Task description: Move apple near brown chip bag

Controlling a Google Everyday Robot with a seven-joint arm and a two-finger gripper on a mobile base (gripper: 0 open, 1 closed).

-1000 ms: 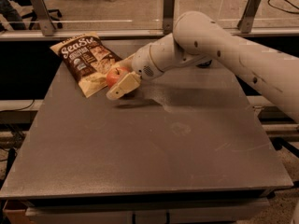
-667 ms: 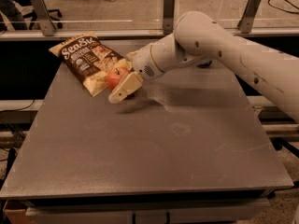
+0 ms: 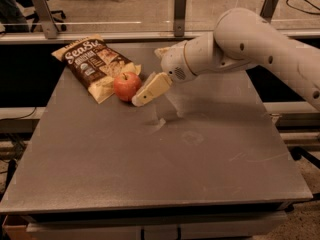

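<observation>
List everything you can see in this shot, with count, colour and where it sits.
apple: one, red, back left of the table, right beside the bag's near edge
bag: one, brown with cream edges, lying flat at the table's back left
table: one, grey, fills the middle of the view
posts: three, grey, along the rail behind the table
arm: one, white, reaching in from the right
claw: one, cream, open, just right of the apple, holding nothing

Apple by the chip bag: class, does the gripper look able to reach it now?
Probably yes: the gripper is close beside the apple with nothing between them; the brown chip bag lies on the apple's other side.
</observation>
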